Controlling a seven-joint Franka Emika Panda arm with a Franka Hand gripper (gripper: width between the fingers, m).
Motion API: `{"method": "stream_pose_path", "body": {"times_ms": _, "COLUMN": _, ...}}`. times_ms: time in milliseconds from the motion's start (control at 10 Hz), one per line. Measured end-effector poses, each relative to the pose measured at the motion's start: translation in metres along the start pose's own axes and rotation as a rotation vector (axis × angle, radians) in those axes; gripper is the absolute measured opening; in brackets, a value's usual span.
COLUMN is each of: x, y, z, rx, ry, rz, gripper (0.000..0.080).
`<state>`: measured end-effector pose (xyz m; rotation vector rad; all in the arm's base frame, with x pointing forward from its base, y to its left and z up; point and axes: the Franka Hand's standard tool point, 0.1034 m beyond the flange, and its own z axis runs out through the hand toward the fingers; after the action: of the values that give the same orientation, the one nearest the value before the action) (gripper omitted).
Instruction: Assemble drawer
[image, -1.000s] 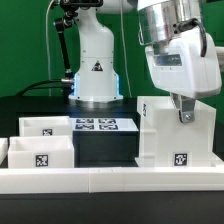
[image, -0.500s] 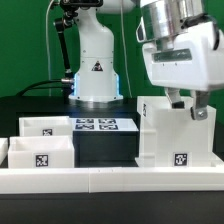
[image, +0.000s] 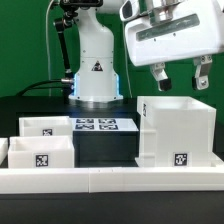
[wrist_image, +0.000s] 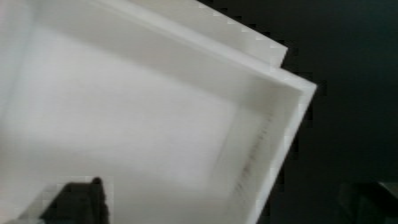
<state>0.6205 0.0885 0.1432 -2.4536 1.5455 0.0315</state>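
The pincer (image: 179, 77) hangs above the tall white drawer box (image: 176, 132), fingers spread apart and holding nothing. The box stands upright on the black tabletop (image: 28, 108) at the exterior view's right, beside the marker board (image: 97, 125). The blurry wrist view probably shows its corner.

- Jaws, height: one second ago down at the top rim of the white box (image: 178, 135). Half a second ago partly lifted. Now raised clear above the box, touching nothing.
- Jaws, gap: set closer together earlier. Now the fingers (image: 160, 75) stand well apart.
- Wrist housing (image: 170, 35): now higher.
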Motion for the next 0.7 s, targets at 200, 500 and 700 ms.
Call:
{"method": "stream_pose_path", "body": {"times_ms": 200, "x": 0.001, "y": 0.001, "z": 0.001, "rx": -0.002, "ry": 0.000, "rz": -0.117, "gripper": 0.0649}}
{"method": "stream_pose_path", "body": {"times_ms": 500, "x": 0.007, "y": 0.018, "z": 0.002, "rx": -0.037, "ry": -0.038, "rz": -0.539, "gripper": 0.0649}}
{"method": "stream_pose_path", "body": {"times_ms": 700, "x": 0.008, "y": 0.021, "z": 0.005, "rx": -0.038, "ry": -0.042, "rz": -0.698, "gripper": 0.0649}}
